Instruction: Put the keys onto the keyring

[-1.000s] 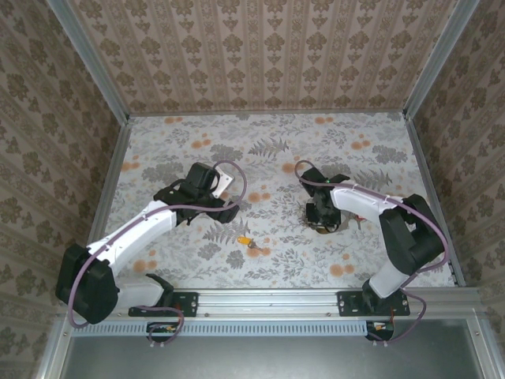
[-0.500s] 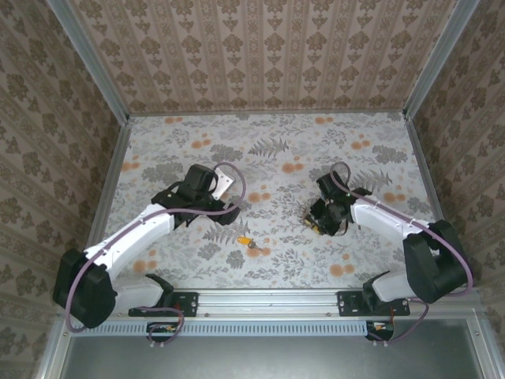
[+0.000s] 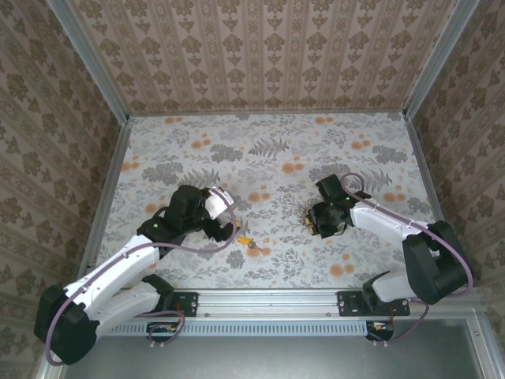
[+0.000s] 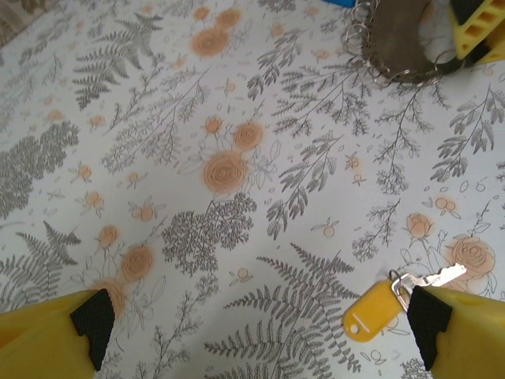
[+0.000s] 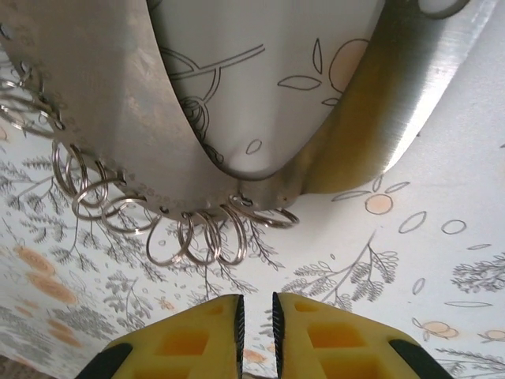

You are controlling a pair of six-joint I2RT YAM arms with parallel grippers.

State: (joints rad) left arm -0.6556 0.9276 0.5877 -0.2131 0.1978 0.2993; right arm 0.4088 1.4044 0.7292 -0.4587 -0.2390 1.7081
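The left end effector (image 4: 260, 320) hangs over the floral tabletop (image 4: 158, 118) with its yellow fingers spread wide. A key (image 4: 371, 313) with a smooth yellow plastic head and a silvery blade lies just beside one fingertip. The keyring (image 5: 118, 118), a flat dull-grey metal loop fringed with thin wire rings (image 5: 197, 237), sits just beyond the right end effector (image 5: 256, 316). Its fingers are nearly together, and it is hard to tell whether they pinch anything.

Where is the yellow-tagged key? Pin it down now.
The yellow-tagged key lies on the table near front centre in the top view, between the arms, just right of the left gripper, whose wrist view shows it by one fingertip.
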